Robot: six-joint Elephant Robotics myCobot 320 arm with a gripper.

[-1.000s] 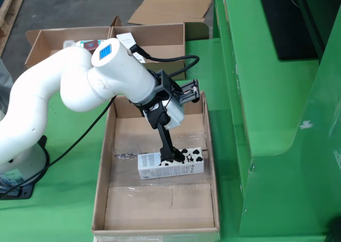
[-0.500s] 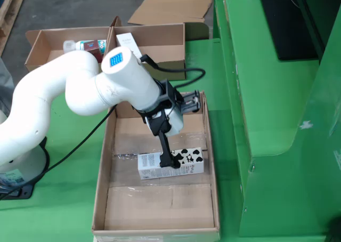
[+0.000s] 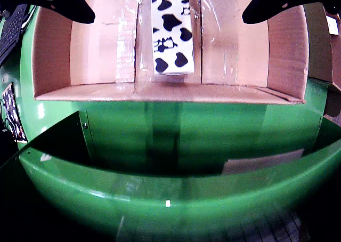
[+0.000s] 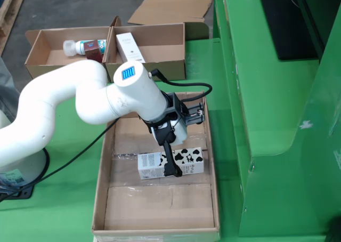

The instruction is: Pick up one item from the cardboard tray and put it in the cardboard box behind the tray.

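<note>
A cow-print milk carton (image 4: 189, 159) lies on its side in the long cardboard tray (image 4: 101, 188). In the wrist view the carton (image 3: 170, 34) runs down the middle of the tray floor, behind the tray's near wall (image 3: 160, 91). My gripper (image 4: 173, 159) hangs over the carton. It is open and empty. In the wrist view my gripper (image 3: 168, 18) shows its two black fingers (image 3: 64, 5) far apart, one on each side of the carton and not touching it. Behind the tray stands a cardboard box (image 4: 154, 58) holding a white packet (image 4: 130, 47).
A second cardboard box (image 4: 40, 58) to the left of the first holds a bottle (image 4: 80, 46) and a dark red item (image 4: 93, 53). A green machine frame (image 4: 266, 93) runs along the tray's right side. Flattened cardboard (image 4: 170, 7) lies on the floor beyond. A black cable (image 4: 80, 154) trails from the arm.
</note>
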